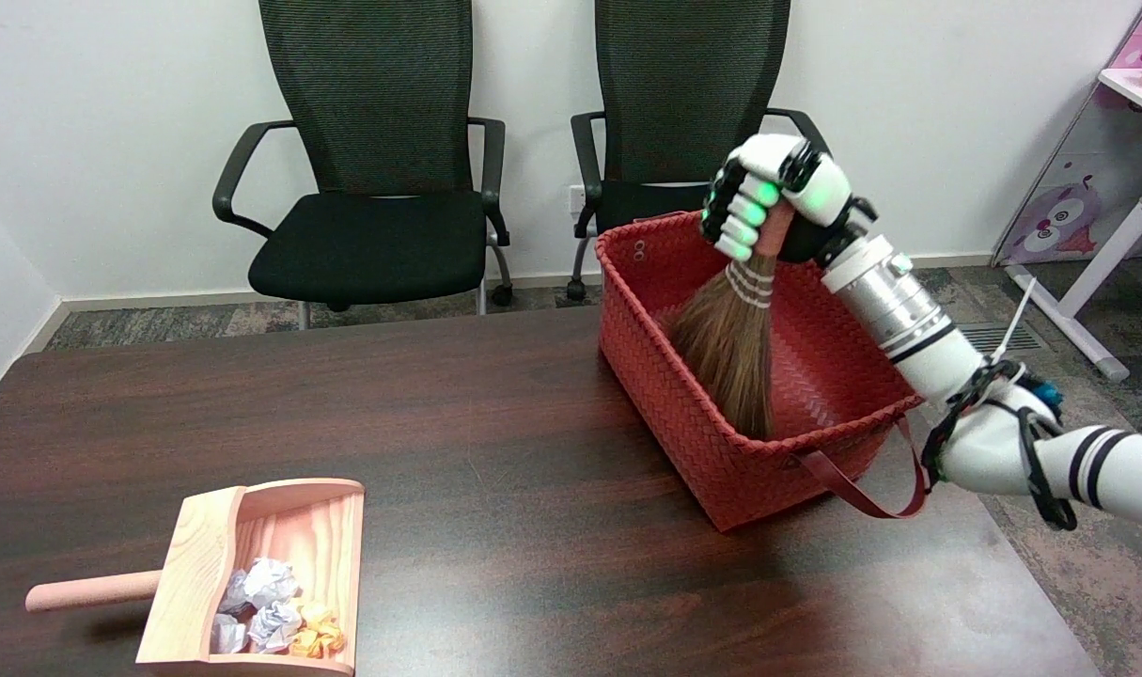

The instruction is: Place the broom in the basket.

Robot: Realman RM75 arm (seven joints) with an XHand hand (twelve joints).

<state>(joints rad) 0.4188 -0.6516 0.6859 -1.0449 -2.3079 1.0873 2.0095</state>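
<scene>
The broom (728, 353) is held by its handle in the right hand (768, 202), whose fingers are wrapped tightly around it above the far side of the red woven basket (683, 414). The brown bristles hang down inside the basket, toward its near wall. The basket is set on the right part of the dark wooden table (495, 451). At the near left, a wooden dustpan (251, 583) with crumpled paper balls (272, 611) is seen.
</scene>
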